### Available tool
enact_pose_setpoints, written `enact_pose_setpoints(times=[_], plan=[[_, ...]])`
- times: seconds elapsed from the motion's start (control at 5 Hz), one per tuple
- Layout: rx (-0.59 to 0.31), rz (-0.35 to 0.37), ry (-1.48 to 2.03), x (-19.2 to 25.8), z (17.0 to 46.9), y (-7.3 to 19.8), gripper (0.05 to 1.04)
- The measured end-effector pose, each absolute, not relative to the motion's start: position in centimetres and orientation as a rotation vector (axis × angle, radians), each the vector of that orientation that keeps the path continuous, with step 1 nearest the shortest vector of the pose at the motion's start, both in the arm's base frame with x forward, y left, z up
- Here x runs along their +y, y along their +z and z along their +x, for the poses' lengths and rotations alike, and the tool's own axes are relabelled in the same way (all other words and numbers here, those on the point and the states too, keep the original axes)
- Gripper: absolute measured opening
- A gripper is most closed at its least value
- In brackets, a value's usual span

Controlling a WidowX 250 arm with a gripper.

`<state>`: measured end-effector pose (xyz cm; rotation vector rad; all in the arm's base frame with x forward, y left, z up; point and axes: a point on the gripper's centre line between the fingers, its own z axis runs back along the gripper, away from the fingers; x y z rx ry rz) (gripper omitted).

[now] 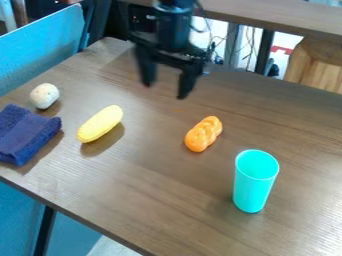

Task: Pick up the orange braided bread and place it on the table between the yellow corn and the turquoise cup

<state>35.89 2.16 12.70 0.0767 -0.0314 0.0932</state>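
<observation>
The tool (165,89) hangs at the upper middle of the frame, its two fingers spread with nothing between them, above the brown worktop (153,185). Below it, near the centre, lies the orange bread (203,134), the nearest thing to it. The yellow corn (100,123) lies slantwise left of centre. At the left edge is the folded blue cloth (27,134), with the white ball (45,95) just above it. The turquoise cup (254,187) stands upright at the lower right.

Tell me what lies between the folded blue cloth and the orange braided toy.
In the camera view, an oblong yellow toy lies between the folded blue cloth and the orange braided toy.
</observation>
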Motion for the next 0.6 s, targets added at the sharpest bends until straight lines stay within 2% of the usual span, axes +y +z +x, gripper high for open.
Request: enact_pose_setpoints(times=[0.2, 0.4, 0.6], plan=[[0.055, 0.149, 0.111, 5.9, 33.6, 11.9, 1.000], [0.051, 0.200, 0.127, 7.5, 31.3, 13.6, 1.000], [0.028, 0.161, 0.166, 8.7, 29.7, 13.5, 1.000]])
